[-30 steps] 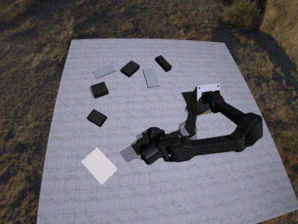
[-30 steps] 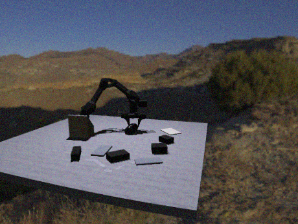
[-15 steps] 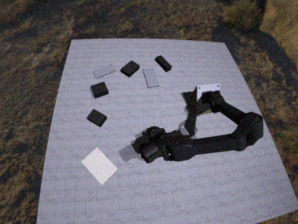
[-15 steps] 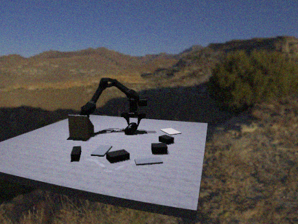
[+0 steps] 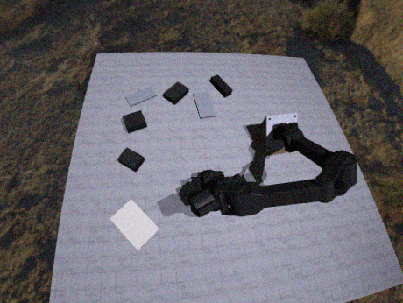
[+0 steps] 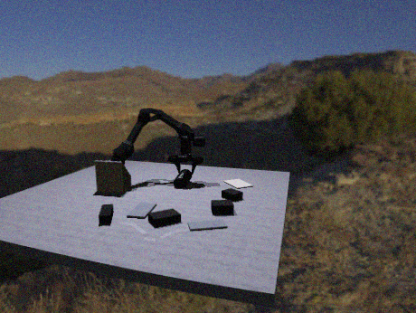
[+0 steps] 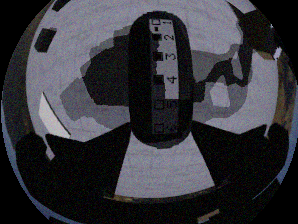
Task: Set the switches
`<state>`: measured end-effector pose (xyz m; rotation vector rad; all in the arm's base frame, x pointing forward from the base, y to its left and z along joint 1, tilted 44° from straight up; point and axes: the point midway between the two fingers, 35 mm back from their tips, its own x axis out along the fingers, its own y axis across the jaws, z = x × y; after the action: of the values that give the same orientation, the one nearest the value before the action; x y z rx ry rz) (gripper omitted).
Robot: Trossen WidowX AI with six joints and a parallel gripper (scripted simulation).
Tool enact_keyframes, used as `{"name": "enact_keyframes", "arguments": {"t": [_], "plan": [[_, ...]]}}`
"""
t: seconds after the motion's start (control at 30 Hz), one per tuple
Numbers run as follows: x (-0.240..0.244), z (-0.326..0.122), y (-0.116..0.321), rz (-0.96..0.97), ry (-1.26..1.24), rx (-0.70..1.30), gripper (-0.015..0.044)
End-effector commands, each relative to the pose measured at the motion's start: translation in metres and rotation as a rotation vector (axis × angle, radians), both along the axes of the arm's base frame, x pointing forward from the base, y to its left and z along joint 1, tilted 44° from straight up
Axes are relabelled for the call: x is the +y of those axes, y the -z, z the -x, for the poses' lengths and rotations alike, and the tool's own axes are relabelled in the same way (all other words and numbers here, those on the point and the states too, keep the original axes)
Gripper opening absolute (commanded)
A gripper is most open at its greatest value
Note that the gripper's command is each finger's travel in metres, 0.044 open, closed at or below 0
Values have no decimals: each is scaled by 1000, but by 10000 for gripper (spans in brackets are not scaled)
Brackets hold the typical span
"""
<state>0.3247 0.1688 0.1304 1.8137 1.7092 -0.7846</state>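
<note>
The dark controller unit (image 6: 183,179) (image 7: 138,75) is between the fingers, low over the bench and tilted in the exterior view. Its underside faces the wrist camera. The label (image 7: 172,90) shows squares 1 to 6: square 1 looks empty, squares 2, 3 and 4 are filled, and squares 5 and 6 look empty. A shadow edge crosses the label. The rocker switches face away and are hidden. My gripper (image 6: 185,171) (image 7: 161,125) is shut on the unit, one finger at each long side. Whether the unit still touches the bench is hard to tell.
A white sheet (image 5: 134,224) (image 6: 238,183) lies near the gripper. Dark blocks (image 5: 130,158) (image 5: 134,121) (image 5: 176,93) (image 5: 220,86) and two thin grey plates (image 5: 141,96) (image 5: 204,105) lie farther off. An upright panel (image 6: 108,178) stands beside the arm's base.
</note>
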Motion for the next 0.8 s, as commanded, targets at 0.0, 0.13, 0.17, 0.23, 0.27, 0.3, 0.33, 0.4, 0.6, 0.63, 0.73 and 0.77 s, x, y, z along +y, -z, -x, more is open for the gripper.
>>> {"name": "enact_keyframes", "arguments": {"t": [0.0, 0.13, 0.17, 0.23, 0.27, 0.3, 0.33, 0.4, 0.6, 0.63, 0.73, 0.77], "plan": [[-5, -1, -2, 0, 5, -3, 336], [-8, -1, -4, 0, 5, -3, 336], [-9, -1, -4, 0, 5, -3, 336], [-11, -1, -4, 0, 5, -3, 336], [-11, -1, -5, 0, 5, -3, 336], [-12, -1, -5, 0, 5, -3, 336], [-13, -1, -5, 0, 5, -3, 336], [-15, -1, -6, 0, 5, -3, 336], [-19, 0, -7, 1, 5, -3, 336], [-20, 0, -7, 1, 5, -3, 336], [-22, 0, -8, 1, 5, -3, 336], [-23, 0, -8, 1, 5, -3, 336]]}}
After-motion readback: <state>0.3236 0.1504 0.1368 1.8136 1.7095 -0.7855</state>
